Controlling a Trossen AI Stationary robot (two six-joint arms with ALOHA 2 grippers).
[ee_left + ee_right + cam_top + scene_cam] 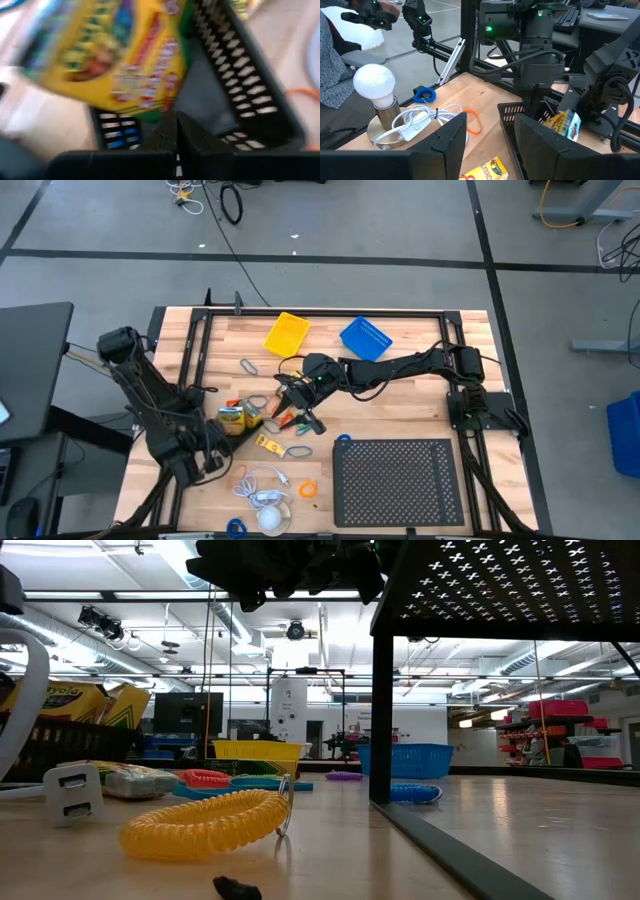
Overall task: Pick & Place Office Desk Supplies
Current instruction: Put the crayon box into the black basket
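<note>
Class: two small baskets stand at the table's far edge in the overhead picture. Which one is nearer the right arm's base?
The blue basket. It stands to the right of the yellow basket, closer to the right arm's base.

table (420,395): pale wood planks, matt
perforated tray (398,480): black metal, matt
crayon box (125,55): glossy printed card
yellow coil (205,823): smooth plastic
</note>
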